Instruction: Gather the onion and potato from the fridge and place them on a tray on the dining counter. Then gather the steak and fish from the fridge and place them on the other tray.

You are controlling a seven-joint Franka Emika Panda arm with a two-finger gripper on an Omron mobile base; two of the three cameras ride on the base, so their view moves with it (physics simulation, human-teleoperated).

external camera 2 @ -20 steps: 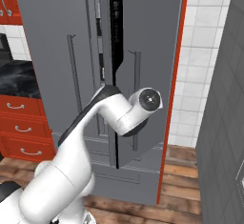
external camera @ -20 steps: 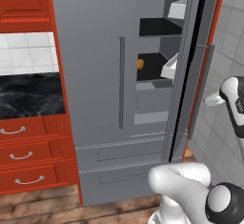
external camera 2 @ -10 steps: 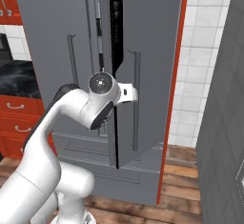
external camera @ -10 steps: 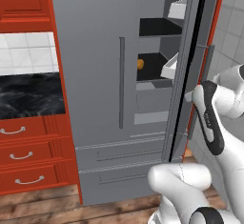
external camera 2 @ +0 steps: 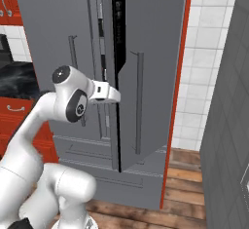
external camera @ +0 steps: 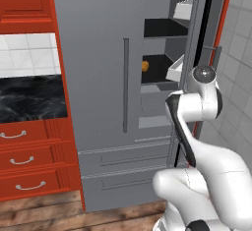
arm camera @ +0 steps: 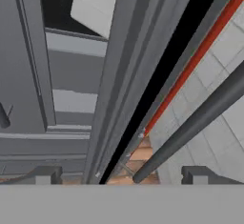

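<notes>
The fridge [external camera: 113, 77] is being opened; nothing has yet been gathered from it. Its right door [external camera 2: 151, 77] is seen swung partly out, and a dark gap lies between that door and the closed left door. The fingers [arm camera: 119, 176] are spread wide and empty, with the door's edge and the long bar handle [arm camera: 190, 127] just ahead of them and between their tips' line of sight; whether either tip touches the door cannot be told. In the right base view the hand is seen right at the gap, beside the door's edge.

Beyond the fingers, inside the cabinet, black inner shelves [external camera: 162, 28] and white door bins [external camera: 177, 70] are visible, and a small orange-yellow item [external camera: 145, 66] rests on a shelf; it is too small to be named with confidence, though the onion or potato is a fair guess.

The step in hand is judged to be the widening of the door. For the next move, the door would have to be pushed further aside so that a clear reach to the shelf is given, after which the fingers could be brought in toward the round item.
</notes>
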